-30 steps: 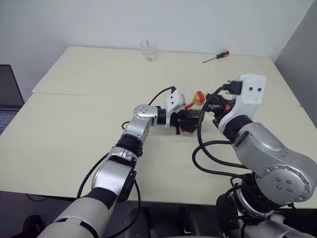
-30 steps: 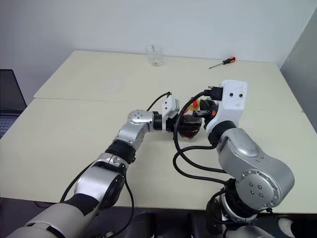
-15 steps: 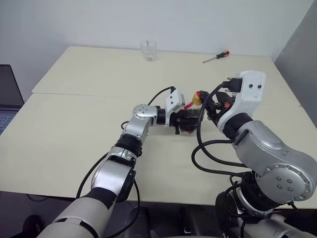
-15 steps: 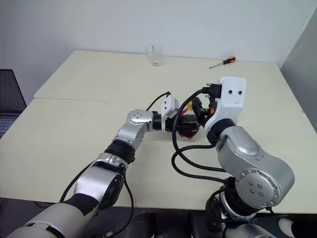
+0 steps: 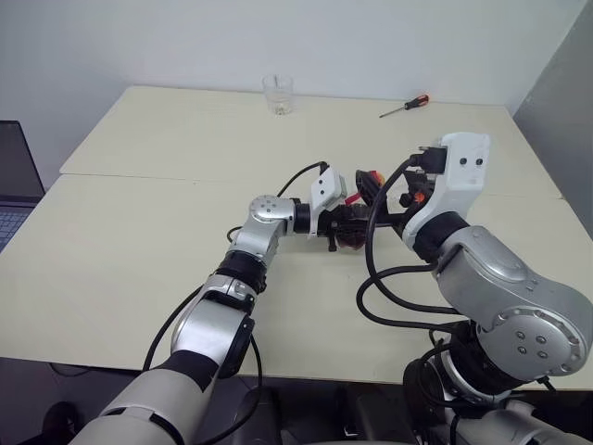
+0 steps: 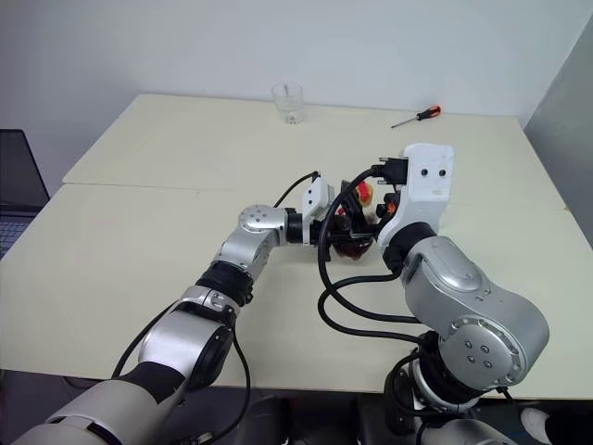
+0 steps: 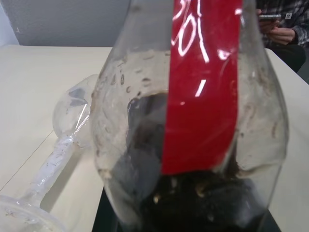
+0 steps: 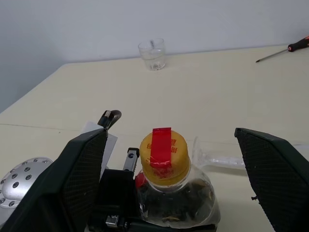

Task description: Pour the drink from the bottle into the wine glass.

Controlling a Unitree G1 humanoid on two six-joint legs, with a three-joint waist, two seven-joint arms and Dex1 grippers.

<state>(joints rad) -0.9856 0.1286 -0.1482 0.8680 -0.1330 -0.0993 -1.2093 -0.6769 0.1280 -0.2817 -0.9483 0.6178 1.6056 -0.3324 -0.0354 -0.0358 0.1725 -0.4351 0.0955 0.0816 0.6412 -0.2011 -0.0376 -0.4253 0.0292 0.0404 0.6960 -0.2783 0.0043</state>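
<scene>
The big pale table [image 5: 139, 241] lies under both grippers. The right gripper [image 8: 169, 179] hangs above the bottle's top, with its two black fingers [image 8: 79, 179] spread wide apart, one on each side of the cap, and they do not touch it. The left gripper [image 5: 345, 225] is squeezed tight on the round body of the bottle [image 8: 175, 198], reaching in from the side. The bottle is held up straight off the table, just under the right gripper. The drink [image 7: 203, 203] sits dark and low in the bottle's belly, right in front of the left gripper. A red strip runs up the bottle's side and over the yellow cap [image 8: 163, 157].

The wine glass [image 7: 63, 140] lies on its side on the table, just past the bottle from the left gripper. A short clear tumbler [image 5: 278, 95] stands far beyond both grippers, near the table's back edge. A screwdriver [image 5: 404, 106] with a red handle lies far beyond the right gripper.
</scene>
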